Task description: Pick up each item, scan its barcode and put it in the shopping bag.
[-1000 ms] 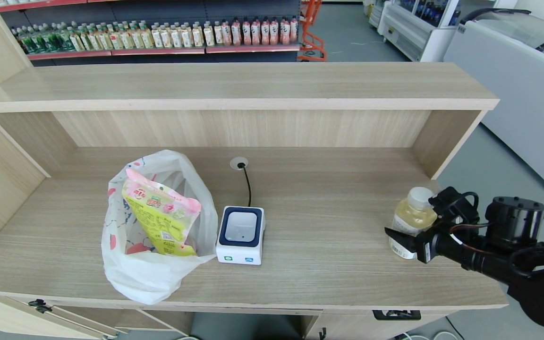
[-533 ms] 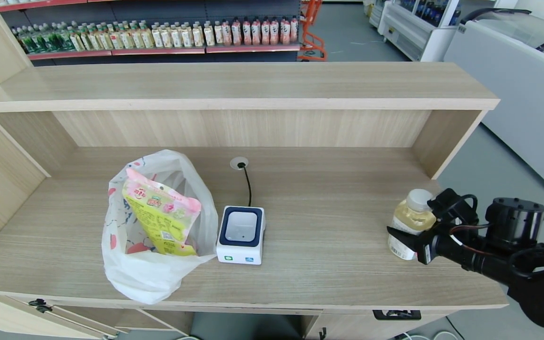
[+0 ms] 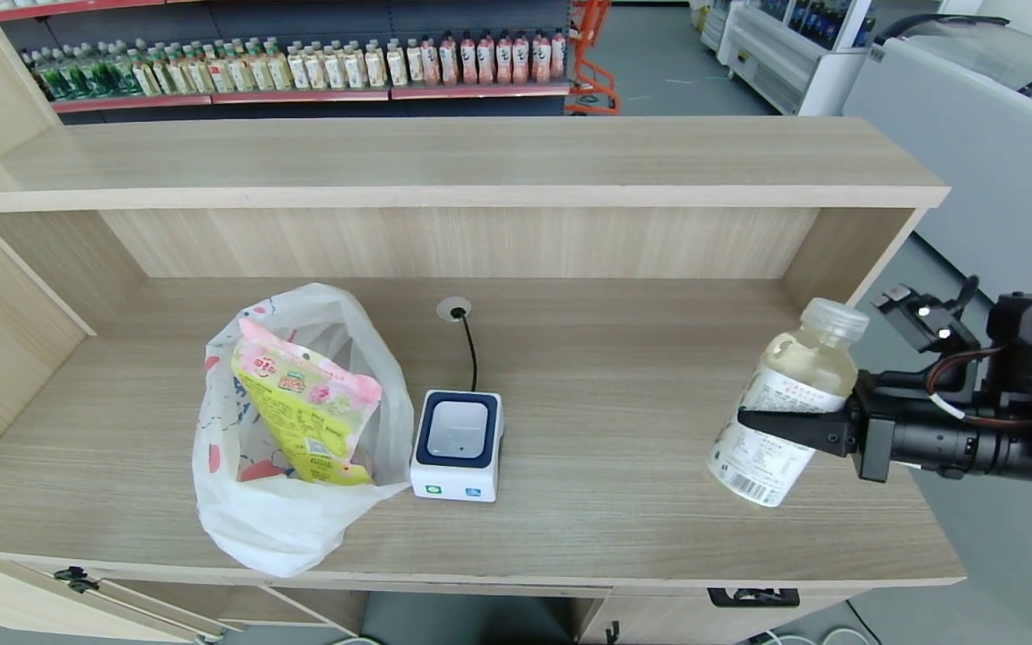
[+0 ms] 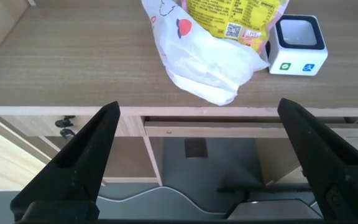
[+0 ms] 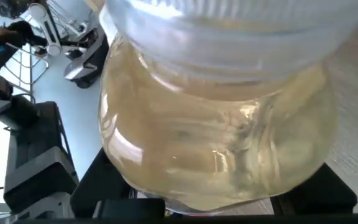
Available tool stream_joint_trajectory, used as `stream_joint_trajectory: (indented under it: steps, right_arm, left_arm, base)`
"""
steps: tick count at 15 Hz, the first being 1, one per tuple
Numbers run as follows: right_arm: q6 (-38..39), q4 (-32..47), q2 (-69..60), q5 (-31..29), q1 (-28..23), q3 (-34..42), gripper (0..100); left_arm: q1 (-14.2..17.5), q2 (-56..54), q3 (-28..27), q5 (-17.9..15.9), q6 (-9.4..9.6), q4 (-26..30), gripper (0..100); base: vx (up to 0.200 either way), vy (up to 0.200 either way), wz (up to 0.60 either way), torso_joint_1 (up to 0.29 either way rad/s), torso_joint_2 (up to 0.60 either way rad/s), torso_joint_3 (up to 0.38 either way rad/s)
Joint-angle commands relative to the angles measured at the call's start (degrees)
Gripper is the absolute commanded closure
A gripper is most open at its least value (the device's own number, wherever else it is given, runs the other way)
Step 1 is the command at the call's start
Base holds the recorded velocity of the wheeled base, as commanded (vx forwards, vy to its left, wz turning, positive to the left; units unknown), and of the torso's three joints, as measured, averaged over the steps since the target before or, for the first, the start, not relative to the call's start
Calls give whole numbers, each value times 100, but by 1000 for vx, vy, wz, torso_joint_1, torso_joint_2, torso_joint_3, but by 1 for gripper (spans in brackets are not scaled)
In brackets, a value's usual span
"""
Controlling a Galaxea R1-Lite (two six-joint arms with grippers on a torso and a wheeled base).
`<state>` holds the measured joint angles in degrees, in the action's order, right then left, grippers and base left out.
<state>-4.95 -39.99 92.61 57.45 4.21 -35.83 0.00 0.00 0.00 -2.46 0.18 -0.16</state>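
Head view: I see the wooden desk (image 3: 623,376) with the shopping bag, the scanner and one bottle held over its right end.
Bottle (image 3: 780,408): clear plastic with a pale cap, filled with pale yellow liquid. A white label wraps the lower body, with a barcode near the base. It is tilted, cap up and to the right, base low toward the front of the desk. It looks clear of the surface.
Right tool (image 3: 789,421): clenched on the bottle around its label; one dark finger crosses the front.
Right wrist view: the bottle (image 5: 216,124) is close up, the liquid reaching its shoulder.
Shopping bag (image 3: 292,520): white plastic with red prints, mouth open, at the left of the desk.
Bag contents: a yellow and pink snack packet (image 3: 305,403) stands upright, its top above the bag's rim.
Scanner (image 3: 458,443): white box with a dark-framed window, just beside the bag; its cable (image 3: 469,345) runs to a hole in the desk.
Left tool (image 4: 197,168): released, fingers wide apart, below the desk's front edge, holding nothing.
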Motion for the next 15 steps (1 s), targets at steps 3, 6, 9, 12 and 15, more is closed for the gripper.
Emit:
stream_joint_trajectory:
  steps: [3,6,9,12,15]
  right_arm:
    - [-15,158,-648,354,555,-109,100]
    - [-129,140,-578,301,1293,-82,100]
    - [-481,140,-428,29,1865,-65,100]
    - [-551,123,-288,-331,2339,-91,100]
    - [-437,193,-288,-560,2638,-161,100]
  left_arm:
    - [0,9,0,0,-1,-2,0]
    - [0,9,0,0,-1,-2,0]
    - [0,9,0,0,-1,-2,0]
    - [0,9,0,0,-1,-2,0]
    - [0,9,0,0,-1,-2,0]
  base:
    - [0,0,0,0,0,0]
    - [0,0,0,0,0,0]
    - [0,0,0,0,0,0]
    - [0,0,0,0,0,0]
    - [0,0,0,0,0,0]
